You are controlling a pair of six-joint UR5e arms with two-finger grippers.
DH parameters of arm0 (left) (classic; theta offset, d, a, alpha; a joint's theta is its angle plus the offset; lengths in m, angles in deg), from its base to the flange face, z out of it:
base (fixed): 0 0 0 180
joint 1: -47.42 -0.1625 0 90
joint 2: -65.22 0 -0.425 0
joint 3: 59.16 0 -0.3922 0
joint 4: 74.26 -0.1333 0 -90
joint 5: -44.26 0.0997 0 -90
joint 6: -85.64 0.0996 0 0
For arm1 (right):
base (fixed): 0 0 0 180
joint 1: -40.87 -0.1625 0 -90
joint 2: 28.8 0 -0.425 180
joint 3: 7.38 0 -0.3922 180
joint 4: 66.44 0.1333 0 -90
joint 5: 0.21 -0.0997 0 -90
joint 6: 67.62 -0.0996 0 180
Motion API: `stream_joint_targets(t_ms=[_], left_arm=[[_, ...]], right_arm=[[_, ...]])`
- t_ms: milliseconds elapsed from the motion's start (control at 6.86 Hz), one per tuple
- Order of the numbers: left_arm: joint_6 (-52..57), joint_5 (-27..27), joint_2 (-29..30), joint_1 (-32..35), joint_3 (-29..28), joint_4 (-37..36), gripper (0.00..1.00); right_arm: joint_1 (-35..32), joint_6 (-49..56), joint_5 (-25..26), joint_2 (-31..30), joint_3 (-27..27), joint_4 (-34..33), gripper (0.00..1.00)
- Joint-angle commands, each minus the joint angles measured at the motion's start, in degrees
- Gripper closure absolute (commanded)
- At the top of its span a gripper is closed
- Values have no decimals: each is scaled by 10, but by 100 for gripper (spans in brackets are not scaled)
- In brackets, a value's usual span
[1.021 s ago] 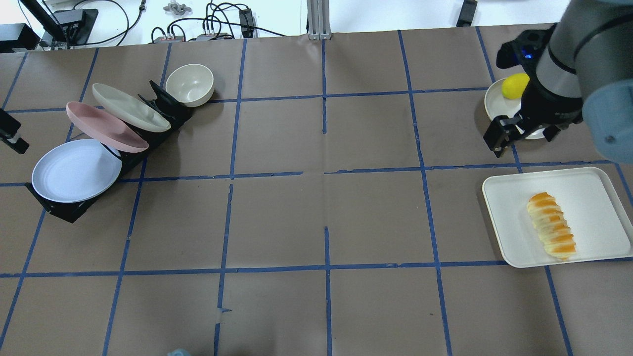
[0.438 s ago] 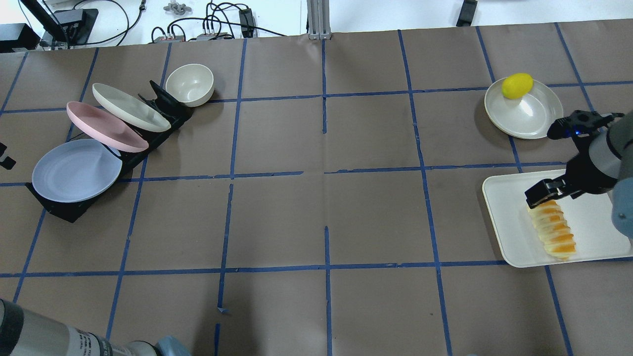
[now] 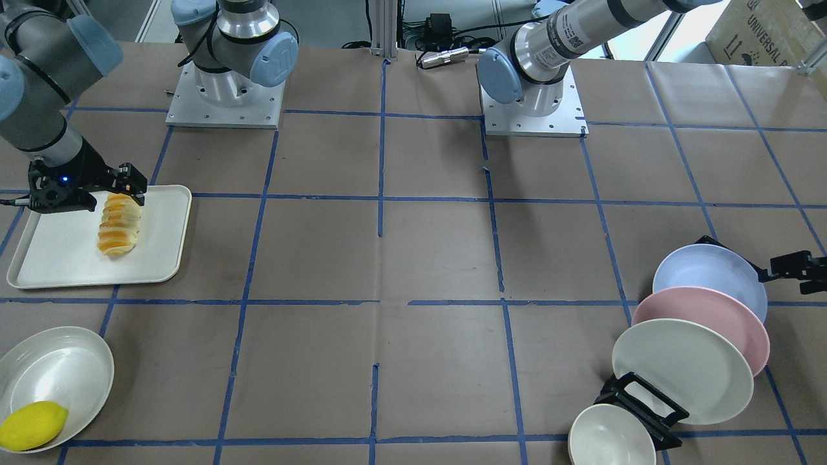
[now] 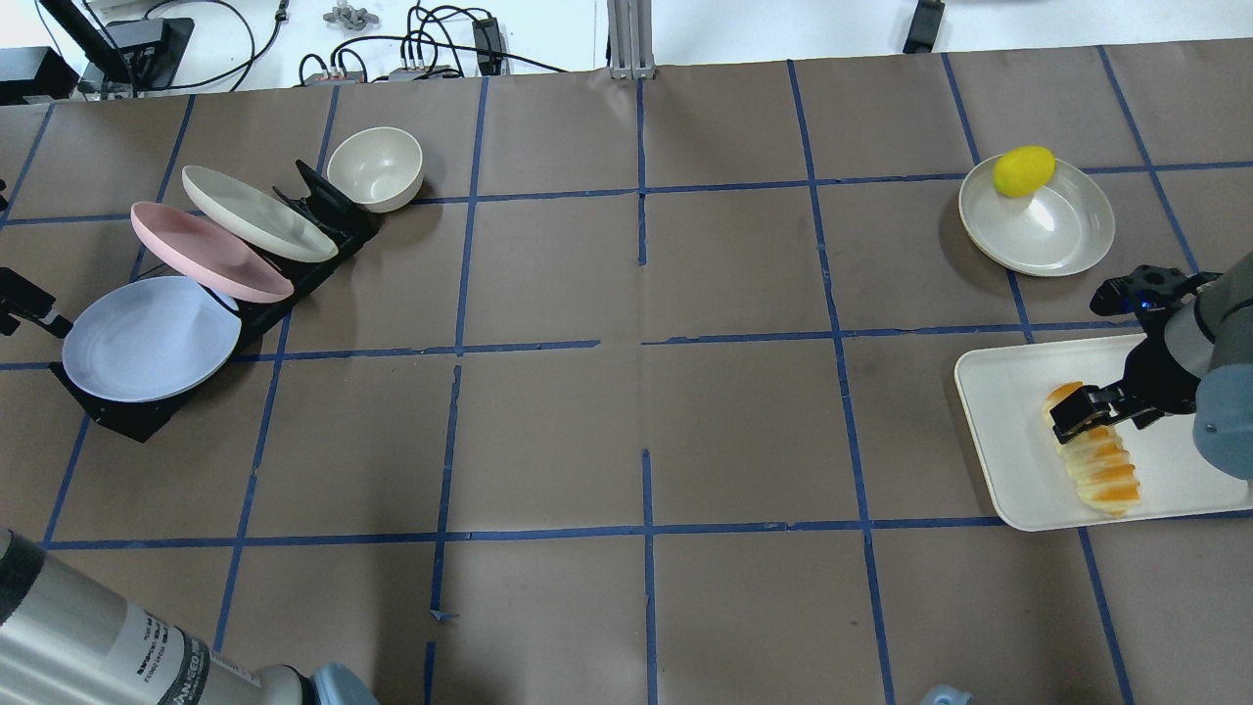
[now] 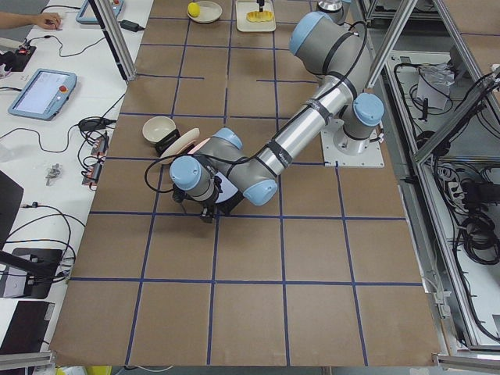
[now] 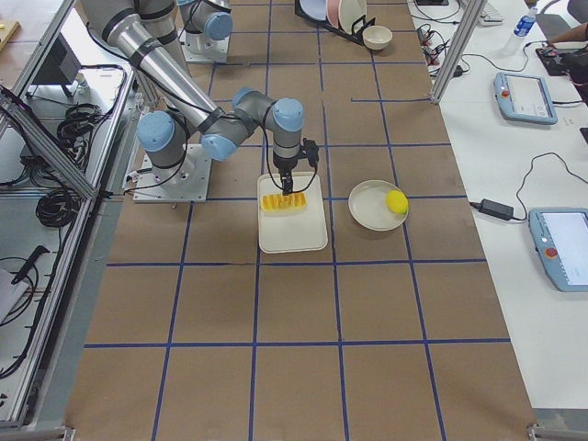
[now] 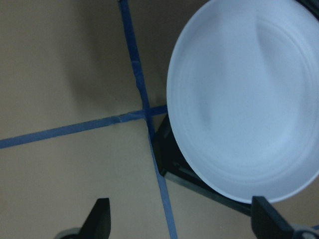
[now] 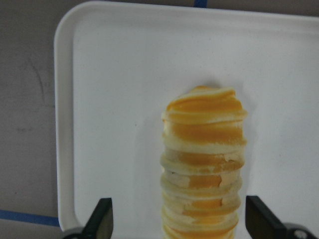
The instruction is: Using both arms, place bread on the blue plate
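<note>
The bread (image 4: 1098,462), a ridged orange and pale yellow loaf, lies on a white tray (image 4: 1003,416) at the table's right. My right gripper (image 4: 1080,411) is open and hangs low over the loaf's far end; in the right wrist view the fingers (image 8: 102,216) straddle the bread (image 8: 204,164) without touching it. The blue plate (image 4: 152,338) leans in a black rack (image 4: 137,419) at the left. My left gripper (image 4: 24,302) is open and empty just beside the plate's outer rim; the plate (image 7: 244,99) fills the left wrist view's right side.
A pink plate (image 4: 206,250), a cream plate (image 4: 256,212) and a cream bowl (image 4: 375,166) sit further along the same rack. A yellow lemon (image 4: 1024,169) rests in a white dish (image 4: 1057,230) beyond the tray. My left arm's elbow (image 4: 108,651) crosses the near left corner.
My right gripper moved from the lemon dish toward me and down over the bread's far end. My left arm's elbow swung into view at the near left; its gripper came down beside the blue plate.
</note>
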Motion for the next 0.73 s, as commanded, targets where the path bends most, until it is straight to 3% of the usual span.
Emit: stream_joint_targets(t_ms=[0, 146, 292, 438, 583], left_arm=[[-9, -10, 30, 21, -9, -2, 4], [-10, -9, 30, 25, -12, 2, 6], [-8, -9, 32, 25, -10, 2, 21], [-6, -8, 33, 25, -10, 2, 40], [-7, -7, 32, 25, -15, 7, 66]], right_arm=[[13, 1, 4, 38, 0, -28, 6], [13, 1, 4, 49, 0, -34, 6], [13, 0, 4, 63, -2, -40, 8], [13, 1, 4, 74, -2, -41, 9], [13, 1, 4, 78, -2, -48, 11]])
